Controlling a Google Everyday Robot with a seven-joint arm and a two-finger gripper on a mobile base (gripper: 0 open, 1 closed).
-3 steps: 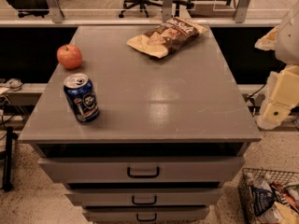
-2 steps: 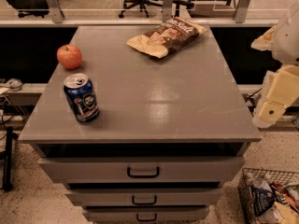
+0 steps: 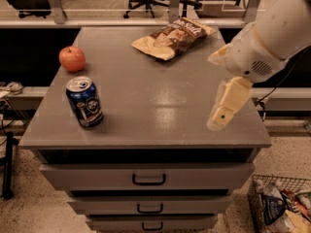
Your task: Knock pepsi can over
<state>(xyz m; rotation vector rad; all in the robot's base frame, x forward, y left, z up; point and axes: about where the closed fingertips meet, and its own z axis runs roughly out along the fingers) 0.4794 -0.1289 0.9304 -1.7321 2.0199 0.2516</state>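
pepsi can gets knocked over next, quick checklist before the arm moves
1. Pepsi can upright near the front left of the cabinet top: ok.
2. Gripper within reach of the can: not ok; it hangs over the top's right front, far from the can.
3. Path from gripper to can: ok; nothing stands between them.
4. Apple apart from the can: ok; it sits behind it with a gap.
5. Chip bag out of the way: ok; it lies at the back.
6. Can stays on the top once tipped: cannot tell; it stands close to the left edge.
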